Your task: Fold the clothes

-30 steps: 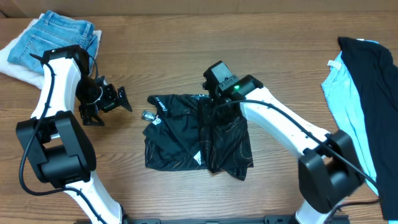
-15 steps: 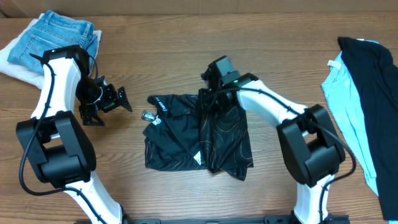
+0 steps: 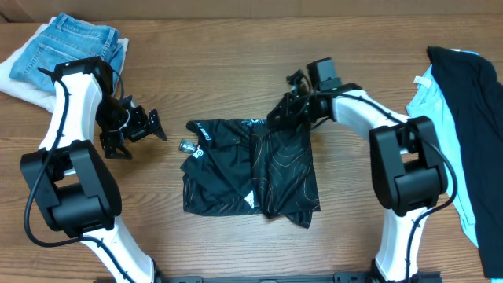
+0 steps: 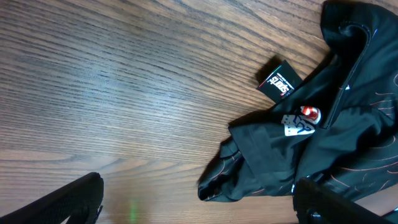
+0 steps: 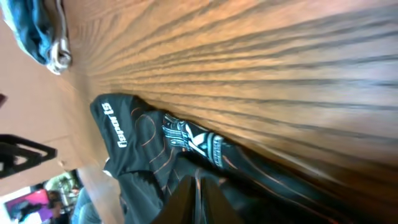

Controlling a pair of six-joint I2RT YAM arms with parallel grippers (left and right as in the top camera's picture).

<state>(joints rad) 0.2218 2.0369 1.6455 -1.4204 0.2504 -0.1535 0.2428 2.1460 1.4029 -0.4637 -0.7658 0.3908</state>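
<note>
The black jersey [image 3: 251,169] with thin orange lines lies folded in the middle of the table. It also shows in the left wrist view [image 4: 336,118] and the right wrist view [image 5: 143,162]. My right gripper [image 3: 284,116] is at the jersey's far edge; in the right wrist view its fingers [image 5: 196,199] are pressed together on the cloth. My left gripper [image 3: 130,130] is open and empty over bare wood left of the jersey, its fingers [image 4: 199,208] wide apart.
Blue jeans [image 3: 75,43] lie on a white cloth [image 3: 12,75] at the far left. A plain black garment [image 3: 471,102] over a light blue one [image 3: 428,110] lies at the right edge. A small black tag [image 4: 280,79] sticks out beside the jersey.
My right arm has moved, and its gripper has gone from above the jersey's middle to its far edge. The left arm has not moved.
</note>
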